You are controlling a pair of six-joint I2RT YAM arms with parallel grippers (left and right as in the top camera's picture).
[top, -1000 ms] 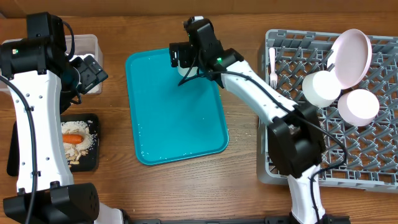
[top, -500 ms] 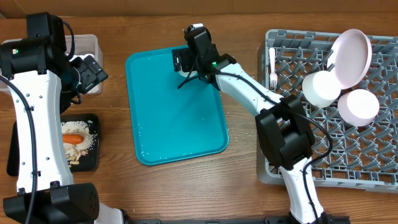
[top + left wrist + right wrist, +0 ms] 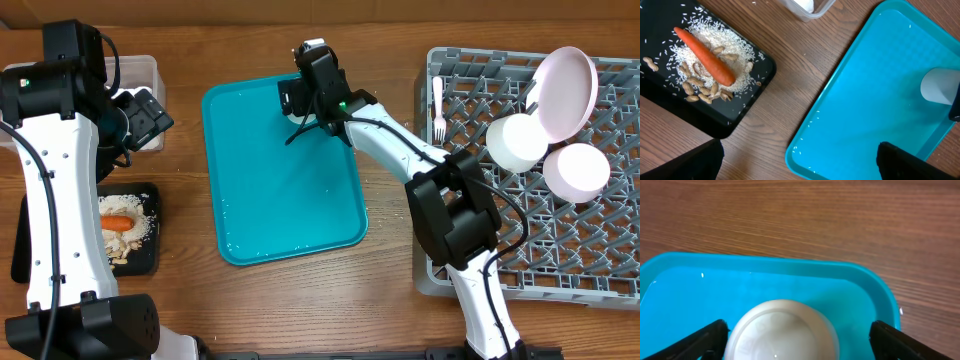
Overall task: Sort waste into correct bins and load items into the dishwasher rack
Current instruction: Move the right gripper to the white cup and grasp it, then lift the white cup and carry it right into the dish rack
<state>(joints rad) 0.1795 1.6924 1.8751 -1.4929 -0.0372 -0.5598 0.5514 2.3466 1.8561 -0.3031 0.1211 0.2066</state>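
Note:
A small white cup (image 3: 782,330) stands upside down in the far right corner of the teal tray (image 3: 280,190). My right gripper (image 3: 801,336) is open and straddles the cup, one finger on each side, with a gap on the right. In the overhead view the right gripper (image 3: 298,100) covers the cup. The left wrist view shows the cup (image 3: 940,86) too. My left gripper (image 3: 802,165) hangs open and empty above the table between the black tray (image 3: 740,112) and the teal tray. A carrot (image 3: 705,56) lies on rice and peanuts in the black tray.
The grey dishwasher rack (image 3: 530,235) on the right holds a pink plate (image 3: 565,90), a white bowl, a pale pink bowl and a white fork (image 3: 437,105). A clear tub (image 3: 145,70) stands at the far left, behind the left arm.
The right gripper has shifted slightly and settled over the cup, its jaws narrowing a little. The left arm has not moved.

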